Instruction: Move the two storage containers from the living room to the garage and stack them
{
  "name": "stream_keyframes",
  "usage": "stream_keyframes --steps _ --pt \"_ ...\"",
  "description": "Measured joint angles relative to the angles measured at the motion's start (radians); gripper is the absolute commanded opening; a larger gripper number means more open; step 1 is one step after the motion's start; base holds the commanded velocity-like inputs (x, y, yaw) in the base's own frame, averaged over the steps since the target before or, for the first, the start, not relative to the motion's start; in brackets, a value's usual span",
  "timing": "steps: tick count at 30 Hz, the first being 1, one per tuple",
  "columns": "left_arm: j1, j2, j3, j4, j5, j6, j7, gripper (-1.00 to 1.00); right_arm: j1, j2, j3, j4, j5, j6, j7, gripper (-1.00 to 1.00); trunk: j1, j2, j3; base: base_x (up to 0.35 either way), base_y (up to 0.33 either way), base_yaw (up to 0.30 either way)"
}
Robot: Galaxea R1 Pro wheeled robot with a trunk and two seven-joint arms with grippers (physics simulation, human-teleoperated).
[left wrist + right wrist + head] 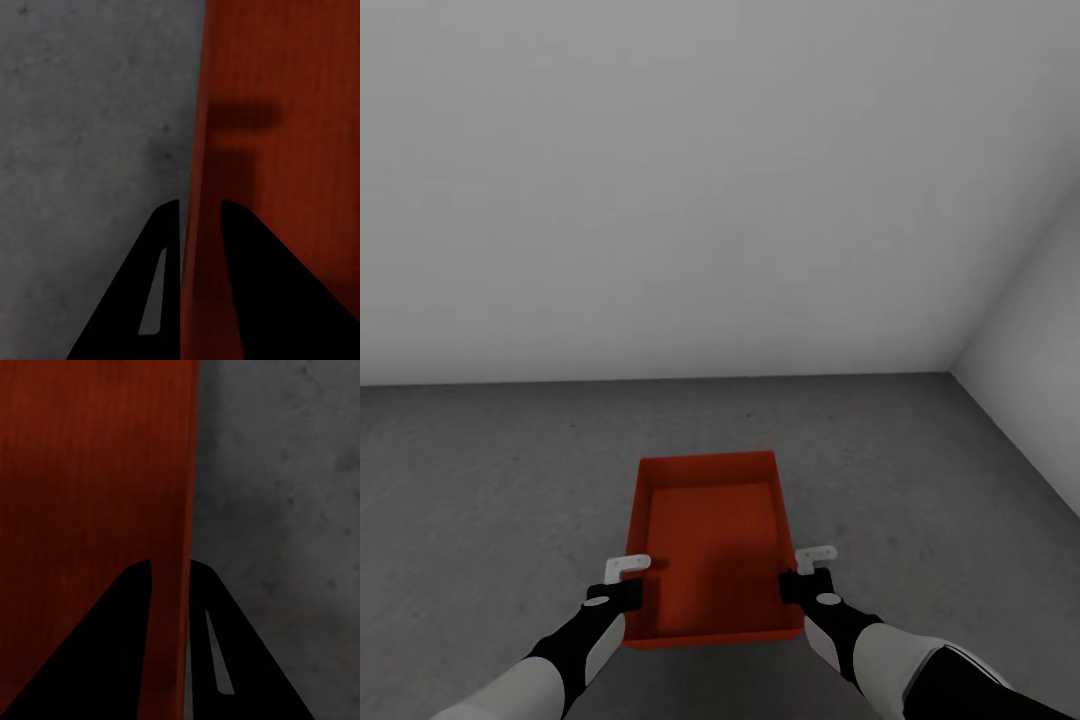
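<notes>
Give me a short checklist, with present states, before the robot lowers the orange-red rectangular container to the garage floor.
1. Left gripper fingers straddle the left wall of the orange-red rectangular storage container: ok.
2. Right gripper fingers straddle the right wall: ok.
3. Container level between both arms: ok.
4. Dark grey speckled concrete floor ahead bare: ok.
5. Container already resting on the floor: cannot tell.
6. Second container's place: cannot tell.

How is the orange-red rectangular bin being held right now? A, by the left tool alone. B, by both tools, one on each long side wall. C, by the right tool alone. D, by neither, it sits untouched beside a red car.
B: the left tool and right tool each straddle a side wall of the orange-red rectangular bin above the grey concrete floor.
</notes>
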Motion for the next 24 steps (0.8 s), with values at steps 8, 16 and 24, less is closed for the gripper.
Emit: stream_keyframes --steps 8,16,24 --pt "0.000 0.000 0.000 0.000 0.000 0.000 0.000 -1.00 0.000 0.000 0.000 0.000 0.000 -0.001 0.000 -1.00 0.031 -0.056 -0.025 0.000 0.000 0.000" --pt "0.000 0.000 0.000 0.001 0.001 0.000 0.000 -1.00 0.000 0.000 0.000 0.000 0.000 0.001 0.000 -1.00 0.061 -0.112 -0.050 0.000 0.000 0.000" --pt "0.000 0.000 0.000 0.000 0.001 0.000 0.000 -1.00 0.000 0.000 0.000 0.000 0.000 0.000 0.000 -1.00 0.084 -0.154 -0.069 0.000 0.000 0.000"
